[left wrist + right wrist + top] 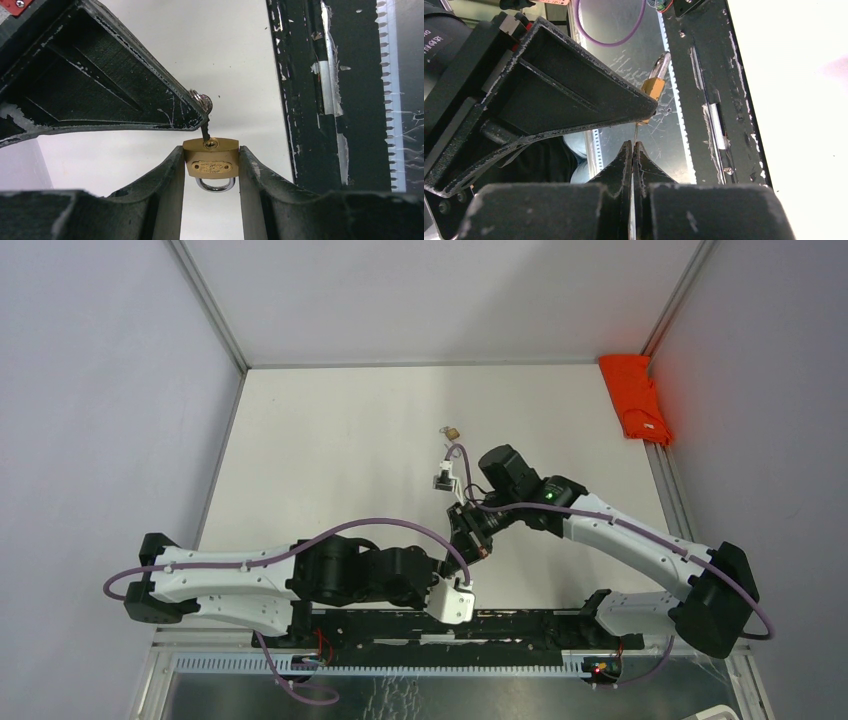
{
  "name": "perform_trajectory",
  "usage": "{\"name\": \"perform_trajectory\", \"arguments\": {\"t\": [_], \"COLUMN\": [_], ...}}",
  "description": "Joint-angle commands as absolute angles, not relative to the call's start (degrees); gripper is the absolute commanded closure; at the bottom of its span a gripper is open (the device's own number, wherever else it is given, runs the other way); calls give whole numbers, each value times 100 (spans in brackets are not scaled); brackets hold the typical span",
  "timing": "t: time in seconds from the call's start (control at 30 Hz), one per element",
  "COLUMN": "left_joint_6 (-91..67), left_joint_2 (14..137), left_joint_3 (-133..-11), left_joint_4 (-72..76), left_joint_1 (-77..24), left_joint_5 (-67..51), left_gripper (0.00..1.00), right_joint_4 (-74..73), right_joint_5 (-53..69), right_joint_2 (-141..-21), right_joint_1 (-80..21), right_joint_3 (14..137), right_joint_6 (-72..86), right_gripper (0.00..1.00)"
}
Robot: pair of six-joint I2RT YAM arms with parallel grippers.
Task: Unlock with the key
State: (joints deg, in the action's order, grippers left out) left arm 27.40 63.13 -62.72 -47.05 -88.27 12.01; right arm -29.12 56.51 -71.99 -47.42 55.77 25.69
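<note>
- The left fingers (172,175) are clamping the brass padlock (211,159) by its two side edges, with the shackle (215,186) hanging free in the gap between them.
- The right fingers (624,162) are pressing together on the key (204,131), pinching it near its head.
- The key's tip is sitting in the keyhole (211,144). How deep it is going in cannot be told.
- The padlock is being held in the air in front of the arms, above the white counter, short of the dark rail (704,100) at the near edge. It is not resting on the counter (340,430).
- The blade is leaning to one side instead of lining up with the padlock's body.
- Judgement: the step in hand is seating the key, then turning it.
- To do it well, the right wrist is likely needing to straighten the blade along the keyhole's line first. Pushing at a slant is risking a jam or a bent key.
- After that, it should be pushing in fully and rolling the wrist about the blade's own line, not sweeping sideways.
- The left fingers should be gripping firmly against the twist, so the padlock is not spinning with the key.
- The pinch on the thin key looks slight, so slipping during the turn is the main worry.
</note>
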Motion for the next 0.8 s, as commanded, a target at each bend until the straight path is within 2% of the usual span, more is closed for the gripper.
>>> {"name": "perform_trajectory", "arguments": {"t": [0.0, 0.77], "left_joint_6": [2796, 2748], "left_joint_2": [6408, 6341], "left_joint_3": [-6397, -6339], "left_joint_4": [-4179, -4073], "left_joint_1": [-8903, -8912], "left_joint_5": [1052, 1467], "left_gripper": [98, 98], "right_joint_4": [-1952, -2484], "right_joint_5": [5849, 5243], "right_joint_2": [-7129, -6899], "right_joint_1": [-4859, -4970], "right_joint_3": [5771, 5772], "right_joint_6": [2814, 2755], "right_gripper": [100, 100]}}
